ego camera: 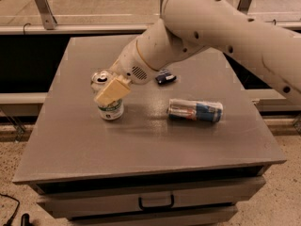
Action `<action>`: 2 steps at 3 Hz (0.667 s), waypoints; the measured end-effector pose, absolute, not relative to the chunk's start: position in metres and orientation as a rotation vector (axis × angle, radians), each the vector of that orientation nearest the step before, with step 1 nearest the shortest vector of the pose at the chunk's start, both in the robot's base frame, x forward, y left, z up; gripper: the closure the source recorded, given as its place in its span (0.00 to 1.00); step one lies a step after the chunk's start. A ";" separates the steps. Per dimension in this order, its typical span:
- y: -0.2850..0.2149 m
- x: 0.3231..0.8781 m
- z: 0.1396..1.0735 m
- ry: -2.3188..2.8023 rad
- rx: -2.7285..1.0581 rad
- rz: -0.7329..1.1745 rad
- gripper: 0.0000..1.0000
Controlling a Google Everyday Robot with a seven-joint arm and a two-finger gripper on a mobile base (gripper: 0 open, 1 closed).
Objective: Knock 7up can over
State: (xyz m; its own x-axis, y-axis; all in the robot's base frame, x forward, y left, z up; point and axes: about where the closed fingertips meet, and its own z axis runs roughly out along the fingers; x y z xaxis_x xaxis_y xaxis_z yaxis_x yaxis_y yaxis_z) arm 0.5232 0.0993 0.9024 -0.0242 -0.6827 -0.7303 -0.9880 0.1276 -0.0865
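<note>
Claw (112,91) at the 7up can (111,110); silver-blue can (195,110) lying well apart, open tabletop (94,147) in front.

gripper (112,91) at 7up can (111,111), grey table (141,145)
</note>
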 end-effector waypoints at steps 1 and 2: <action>0.096 0.527 0.914 1.764 -1.658 0.593 0.85; 0.089 0.541 0.935 1.782 -1.804 0.475 1.00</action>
State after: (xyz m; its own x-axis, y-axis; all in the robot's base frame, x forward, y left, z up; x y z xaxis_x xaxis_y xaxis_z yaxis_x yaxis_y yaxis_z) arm 0.5406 0.0891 0.9351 0.0565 -0.7938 -0.6056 -0.9898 0.0347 -0.1378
